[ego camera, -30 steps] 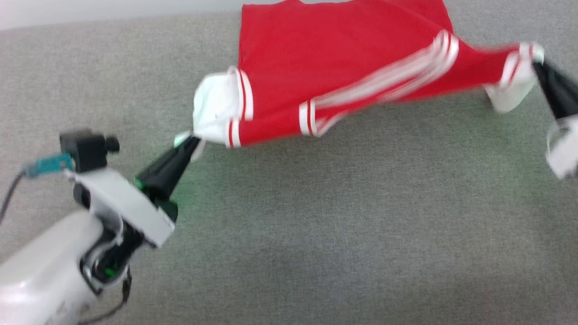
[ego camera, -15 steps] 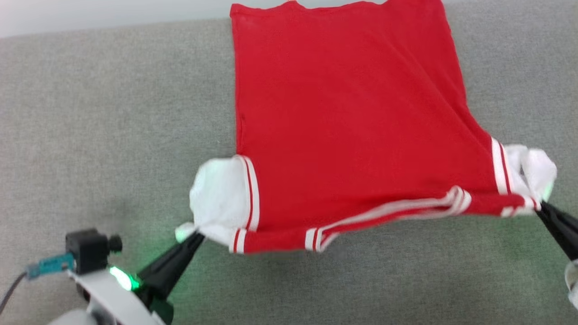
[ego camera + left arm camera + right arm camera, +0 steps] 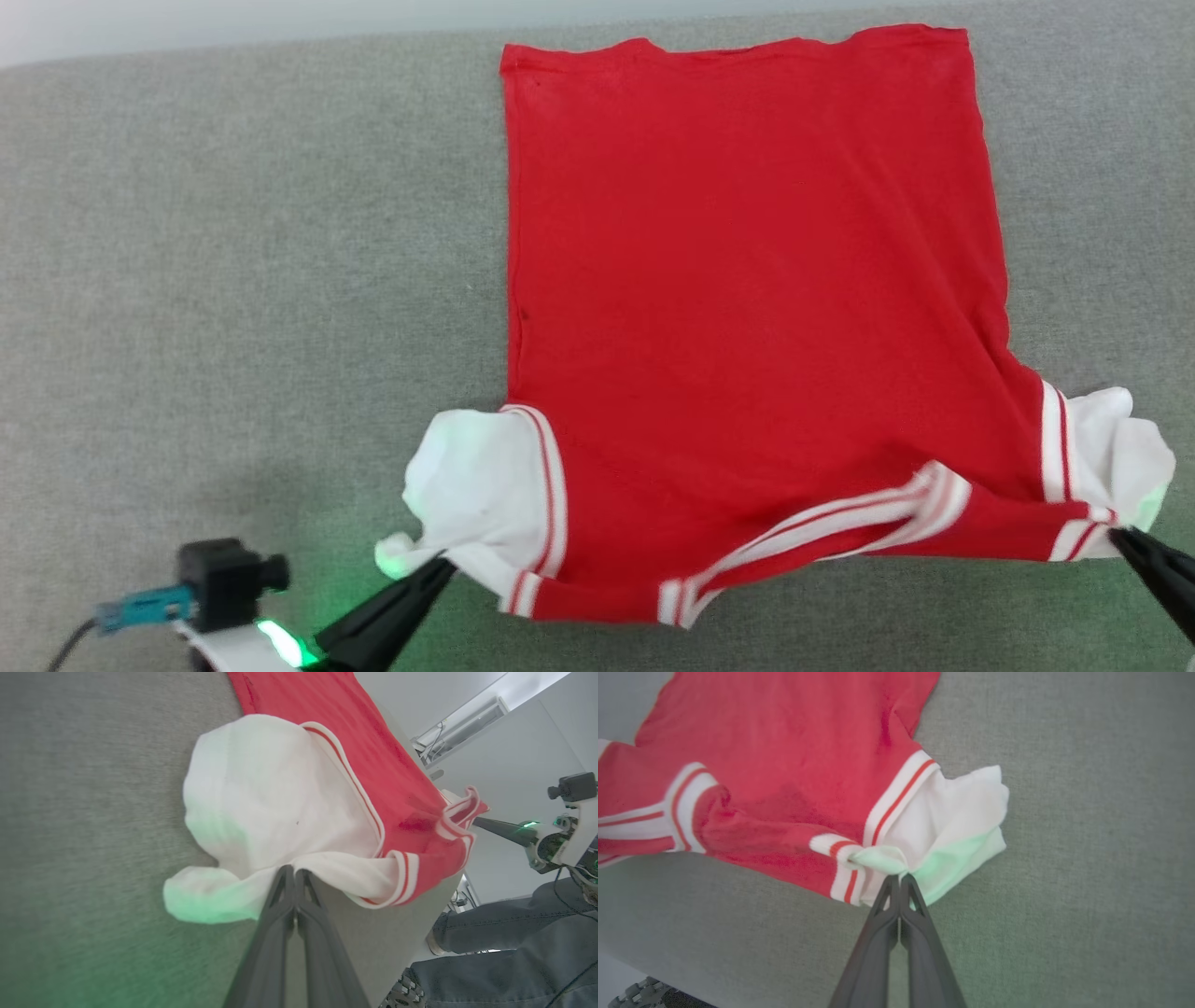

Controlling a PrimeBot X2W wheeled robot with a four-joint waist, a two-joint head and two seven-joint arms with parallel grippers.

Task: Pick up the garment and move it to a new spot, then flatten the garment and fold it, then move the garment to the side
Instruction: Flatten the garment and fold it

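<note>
At 7 o'clock, nearest the robot, the left hand (image 3: 446,566) is clamped shut on the white sleeve (image 3: 467,476) of the garment (image 3: 747,261). At 4 o'clock the right hand (image 3: 1120,541) pinches the opposite sleeve (image 3: 1116,448). Between them the neck trim (image 3: 840,523) is bunched and slightly raised. Toward 12 o'clock the red body lies smooth on the grey worktop (image 3: 233,280). Judgement: relocation appears complete and flattening nearly so. Release, folding and the move aside are not yet done.
</note>
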